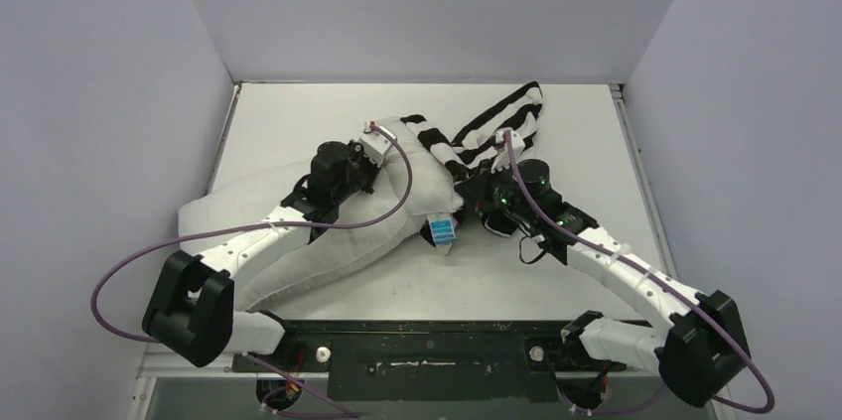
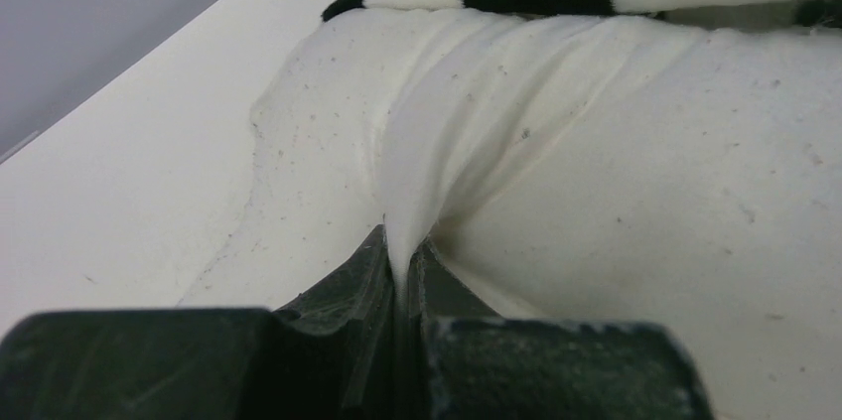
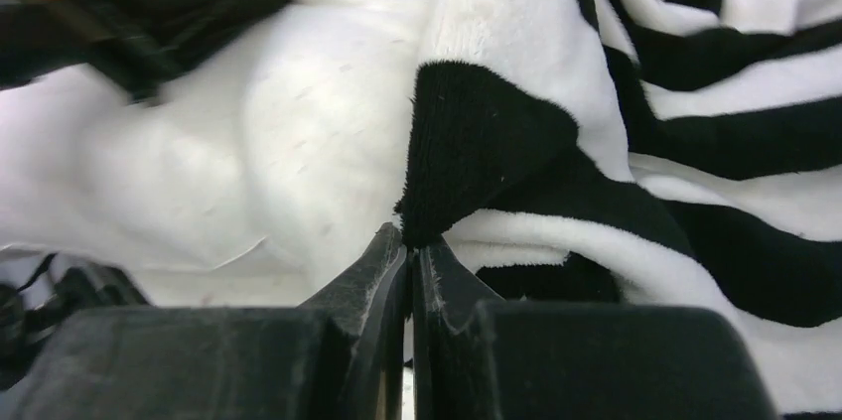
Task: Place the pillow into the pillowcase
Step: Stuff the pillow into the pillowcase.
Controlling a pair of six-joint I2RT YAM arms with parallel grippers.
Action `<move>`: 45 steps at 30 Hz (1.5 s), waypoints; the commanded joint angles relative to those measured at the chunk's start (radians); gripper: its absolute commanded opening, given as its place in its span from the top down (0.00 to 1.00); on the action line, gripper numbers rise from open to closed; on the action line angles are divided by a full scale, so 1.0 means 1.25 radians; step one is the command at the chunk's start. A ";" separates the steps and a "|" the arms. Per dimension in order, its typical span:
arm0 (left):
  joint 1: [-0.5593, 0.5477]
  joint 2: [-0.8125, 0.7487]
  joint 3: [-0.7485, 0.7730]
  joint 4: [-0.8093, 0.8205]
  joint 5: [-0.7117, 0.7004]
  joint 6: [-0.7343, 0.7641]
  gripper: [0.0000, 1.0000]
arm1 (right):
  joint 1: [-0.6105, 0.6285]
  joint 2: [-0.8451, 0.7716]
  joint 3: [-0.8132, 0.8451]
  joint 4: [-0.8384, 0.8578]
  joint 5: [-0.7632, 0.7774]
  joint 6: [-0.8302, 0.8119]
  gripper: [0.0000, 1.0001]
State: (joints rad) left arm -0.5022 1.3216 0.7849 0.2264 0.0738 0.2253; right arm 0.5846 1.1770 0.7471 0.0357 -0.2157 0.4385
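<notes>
My left gripper (image 2: 402, 259) was clamped on a pinched fold of the pillow (image 2: 616, 172), which lay slantwise across the table's (image 1: 298, 112) left and middle (blue tag (image 1: 443, 231) at its near corner). My right gripper (image 3: 409, 253) was closed on a black-striped edge of the pillowcase (image 3: 715, 132), bunched against the pillow's right end.

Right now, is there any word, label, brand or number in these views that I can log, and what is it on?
No text can be read in any view.
blue tag at a corner of the pillow: any print on it is too small to make out.
pillowcase: black and white stripes only, no lettering visible.
</notes>
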 commanded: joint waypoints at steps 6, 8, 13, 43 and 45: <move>-0.068 0.085 0.085 -0.017 -0.238 -0.012 1.00 | 0.022 -0.088 -0.019 0.063 -0.286 -0.011 1.00; -0.070 0.102 0.104 -0.032 -0.273 -0.034 1.00 | 0.022 -0.075 -0.002 0.006 -0.272 -0.030 1.00; -0.069 0.139 0.143 -0.061 -0.318 -0.082 1.00 | 0.020 -0.094 -0.044 0.020 -0.352 -0.044 1.00; -0.103 -0.037 -0.086 0.166 -0.039 -0.428 1.00 | 0.099 -0.123 0.184 -0.263 0.117 0.073 0.55; -0.103 -0.040 -0.087 0.152 -0.038 -0.418 1.00 | 0.086 -0.116 0.234 -0.290 0.143 0.043 0.52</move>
State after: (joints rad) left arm -0.6167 1.3018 0.6868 0.3653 -0.0551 -0.2859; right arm 0.7170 1.0775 0.8780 -0.2485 -0.2104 0.5930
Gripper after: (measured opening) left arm 0.039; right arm 0.457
